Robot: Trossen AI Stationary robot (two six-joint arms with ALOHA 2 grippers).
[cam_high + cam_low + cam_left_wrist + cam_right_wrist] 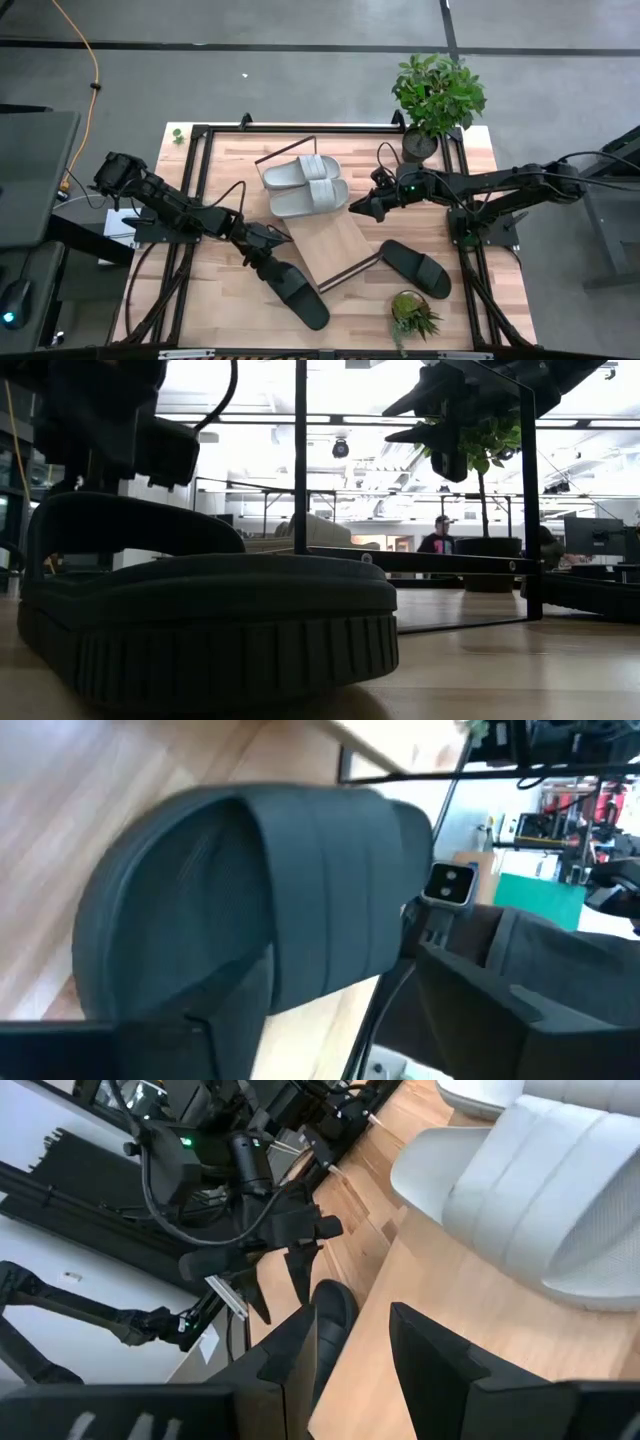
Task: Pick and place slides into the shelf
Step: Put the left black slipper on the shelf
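The black rubber slide (293, 288) lies on the desk (470, 310) at seven o'clock from the light wooden shelf (325, 240). The left tool (262, 252) hovers wide open over it, holding nothing. Close on the strap.

The right tool (358, 211) waits partly open at the shelf's two o'clock.

A black slide (250, 900) fills most of the left wrist view, its wide ribbed strap arching over the textured footbed. It lies on the light-wood tabletop (70, 810). Just past its far end stands a thin black metal rod (452, 790) of the shelf, with the pale shelf board (400, 745) beyond it.
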